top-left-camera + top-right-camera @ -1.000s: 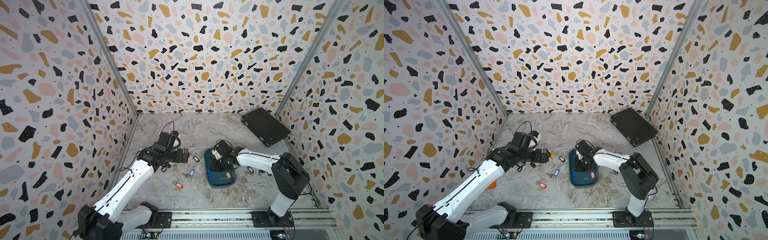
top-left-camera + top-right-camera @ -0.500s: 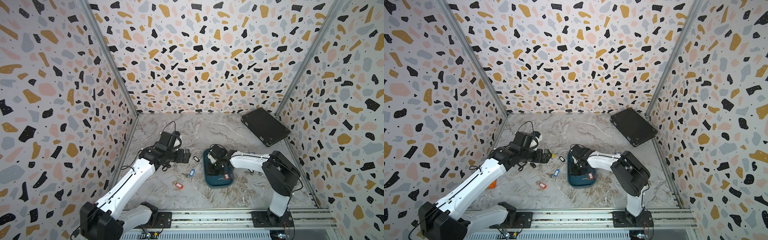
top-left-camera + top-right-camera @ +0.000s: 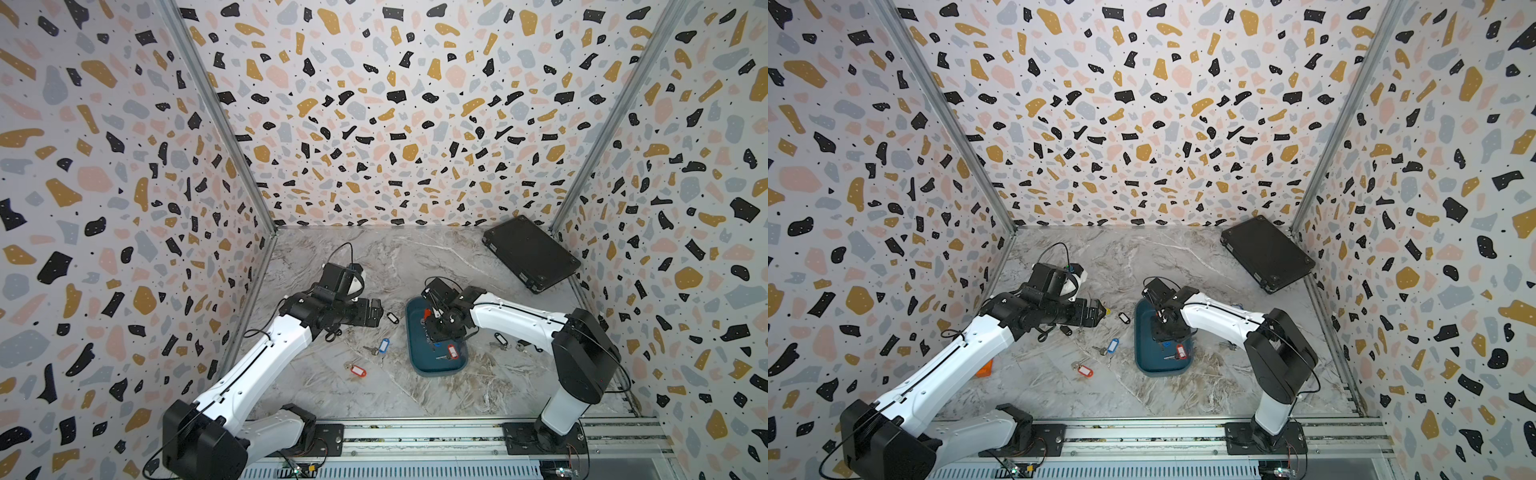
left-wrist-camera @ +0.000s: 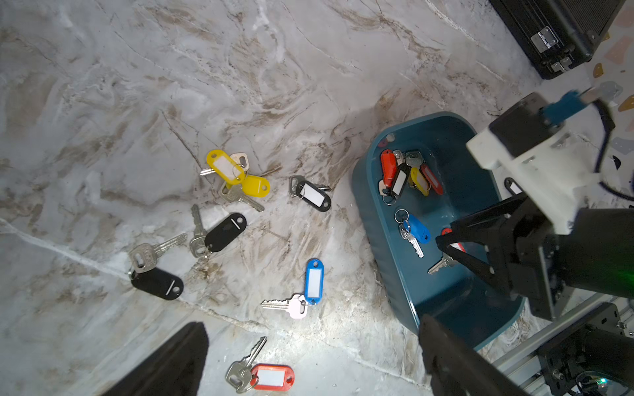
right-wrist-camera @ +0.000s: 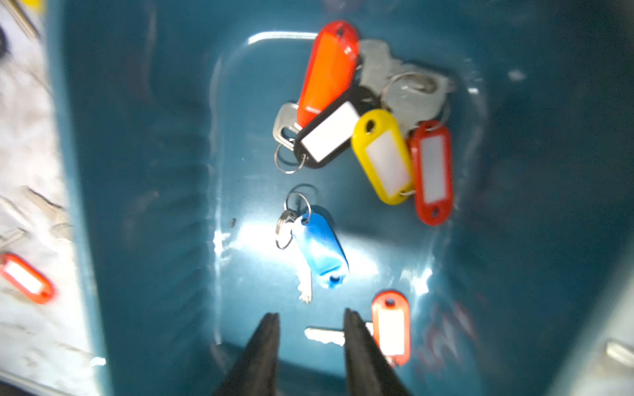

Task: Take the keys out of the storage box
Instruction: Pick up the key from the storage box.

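Plainly the job is partway done, and the step in hand is another pick from the storage box (image 3: 432, 368), which sits on the worktop (image 3: 415, 257) just right of centre, low in both top views. The right claw (image 5: 310, 313) is down inside the box, jaws parted a moderate way with nothing between them. It is poised between a blue-tagged key (image 5: 319, 250) and a red-tagged key (image 5: 391, 327) whose blade lies just beside one fingertip. The left claw (image 3: 379, 313) hangs wide and empty above the worktop, left of the box in the top views.

Six keys (image 4: 408, 175) lie in the box. The blue and the red are single. A heap of four sits at the end nearer the top of the top views, with orange tag (image 5: 326, 72), black tag (image 5: 329, 135), yellow tag (image 5: 384, 157) and red tag (image 5: 432, 171) overlapping and their rings bunched. More keys lie scattered on the worktop, most of them left of the box, among them a loose blue-tagged one (image 4: 314, 281). The black case (image 3: 530, 253) in the upper right is shut, so its contents are unseen.

Next, I judge, the claw should straddle one single tag, since a plump tag is easier than a flat blade, and close squarely. The heap may come up several at once.
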Motion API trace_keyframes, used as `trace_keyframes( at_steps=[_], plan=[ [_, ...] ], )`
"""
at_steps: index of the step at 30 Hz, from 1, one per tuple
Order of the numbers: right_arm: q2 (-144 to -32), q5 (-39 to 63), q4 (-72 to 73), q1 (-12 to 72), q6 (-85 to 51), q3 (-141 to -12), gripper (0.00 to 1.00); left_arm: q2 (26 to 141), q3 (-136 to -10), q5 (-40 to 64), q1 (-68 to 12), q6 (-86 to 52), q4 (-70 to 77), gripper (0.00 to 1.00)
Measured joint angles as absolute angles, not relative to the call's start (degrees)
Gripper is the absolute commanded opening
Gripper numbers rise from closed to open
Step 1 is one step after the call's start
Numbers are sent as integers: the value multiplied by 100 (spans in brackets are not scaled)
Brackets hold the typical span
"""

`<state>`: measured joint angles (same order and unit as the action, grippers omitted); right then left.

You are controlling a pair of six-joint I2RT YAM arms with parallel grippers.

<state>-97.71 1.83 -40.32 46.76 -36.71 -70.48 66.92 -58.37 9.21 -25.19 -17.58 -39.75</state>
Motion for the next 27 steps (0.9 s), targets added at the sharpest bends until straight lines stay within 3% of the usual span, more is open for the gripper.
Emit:
trace_keyframes(
  at_steps=[5, 27],
  plan=[
    [-9804, 242, -4388, 4676, -3444, -7535, 51, 6692, -5837, 937, -2519, -1758, -3975, 100],
    [-10991, 340, -4676, 4678, -3350, -8117, 41, 6692, -5837, 1037, -2519, -1758, -3975, 100]
  ],
)
